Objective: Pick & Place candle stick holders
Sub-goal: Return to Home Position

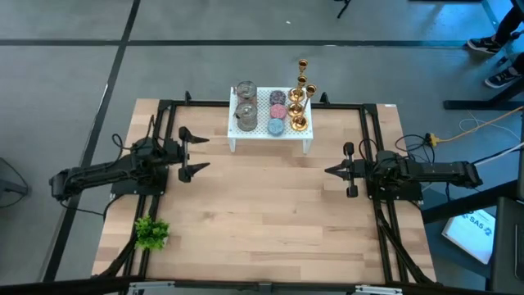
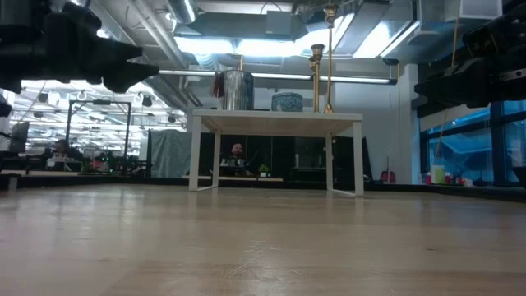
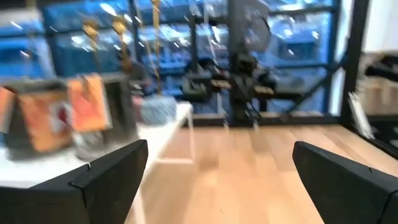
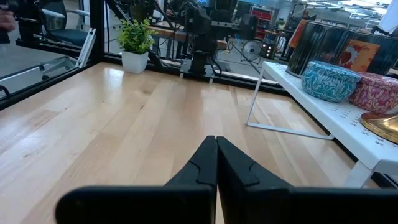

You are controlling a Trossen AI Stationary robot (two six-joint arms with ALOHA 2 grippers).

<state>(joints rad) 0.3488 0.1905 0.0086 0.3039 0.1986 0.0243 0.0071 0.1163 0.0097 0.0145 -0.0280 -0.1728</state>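
Note:
Three gold candle stick holders (image 1: pixel 300 123) (image 1: pixel 296 97) (image 1: pixel 301 67) stand on their round bases at the right end of a small white stand (image 1: pixel 255 129) at the table's far middle. They also show in the low view (image 2: pixel 316 76). In the right wrist view only one gold base (image 4: pixel 384 127) shows. My left gripper (image 1: pixel 205 152) hovers open to the left of the stand; the left wrist view shows it too (image 3: pixel 221 152). My right gripper (image 1: pixel 327 171) is shut and empty to the right of and nearer than the stand, pointing toward the table's left; the right wrist view shows it too (image 4: pixel 216 142).
The stand also carries two silver tins (image 1: pixel 246 102) and flat round pastel candles (image 1: pixel 277 111). A small green plant (image 1: pixel 151 233) stands at the table's near left. Black frame rails (image 1: pixel 372 156) run along the table's sides. Bare wood lies between the arms.

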